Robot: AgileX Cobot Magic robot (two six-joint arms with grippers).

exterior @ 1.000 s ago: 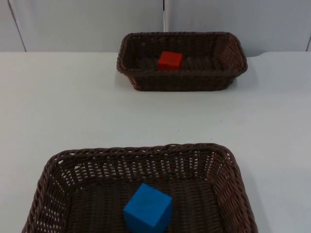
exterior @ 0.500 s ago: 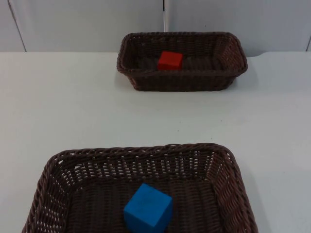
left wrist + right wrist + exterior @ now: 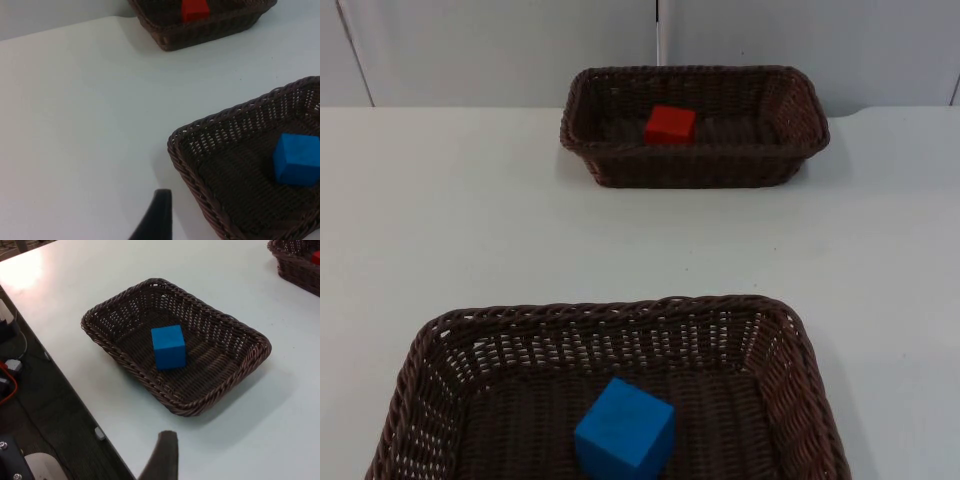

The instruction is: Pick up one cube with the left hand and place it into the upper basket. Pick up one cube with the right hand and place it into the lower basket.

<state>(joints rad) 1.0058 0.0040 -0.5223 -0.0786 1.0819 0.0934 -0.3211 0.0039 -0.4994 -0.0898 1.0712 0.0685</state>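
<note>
A red cube (image 3: 670, 124) lies in the upper wicker basket (image 3: 790, 150) at the back of the table. A blue cube (image 3: 625, 428) sits in the lower basket (image 3: 620, 312) near the front edge. In the left wrist view, my left gripper (image 3: 156, 220) hangs over bare table beside the lower basket (image 3: 200, 131), apart from the blue cube (image 3: 297, 159) and far from the red cube (image 3: 194, 10). My right gripper (image 3: 162, 455) hovers over the table off the lower basket's (image 3: 120, 295) front rim, away from the blue cube (image 3: 169, 346). Both arms wait, holding nothing that I can see.
White table top (image 3: 620, 230) stretches between the two baskets. The grey partition wall (image 3: 500, 50) stands right behind the upper basket. In the right wrist view the table's edge drops to a dark floor (image 3: 35, 405) with cables and gear.
</note>
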